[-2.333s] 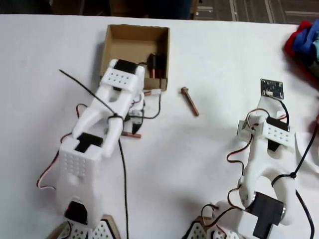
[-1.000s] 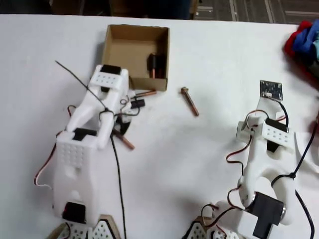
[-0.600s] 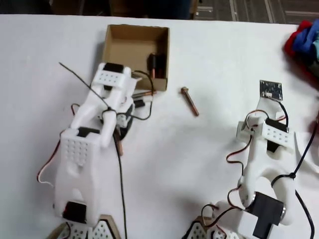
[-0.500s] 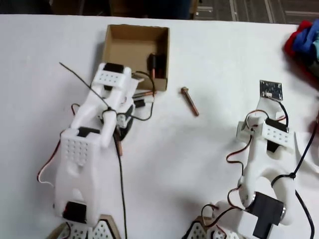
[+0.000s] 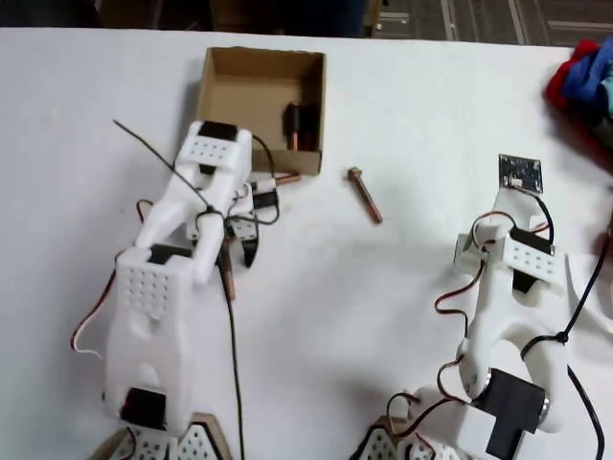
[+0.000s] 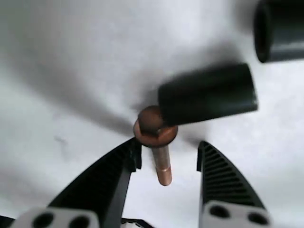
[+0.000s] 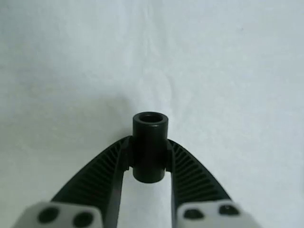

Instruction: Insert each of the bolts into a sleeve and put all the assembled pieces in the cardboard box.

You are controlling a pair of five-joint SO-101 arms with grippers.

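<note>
Where the left gripper (image 6: 169,151) hangs over the surface (image 5: 402,316), a bolt (image 6: 160,156) lies between its parted fingers, unclamped, with one finger just beside the head. The bolt's long axis runs from the head, which meets the side of a lying sleeve (image 6: 207,100), back toward the gripper's base. That sleeve lies crosswise to the bolt, and a second sleeve (image 6: 280,29) sits just beyond it. The right gripper (image 7: 148,153) is clamped on a third sleeve (image 7: 151,137), whose open bore faces the wrist camera above bare surface.

In the high view the box (image 5: 222,96) stands near the surface's far edge, just beyond the left arm (image 5: 182,220), with an assembled piece (image 5: 300,125) against its right wall. A loose bolt (image 5: 365,195) lies on open surface between the arms, its head toward the far edge and its shaft slanting right. A coloured cloth (image 5: 582,69) lies at the right edge.
</note>
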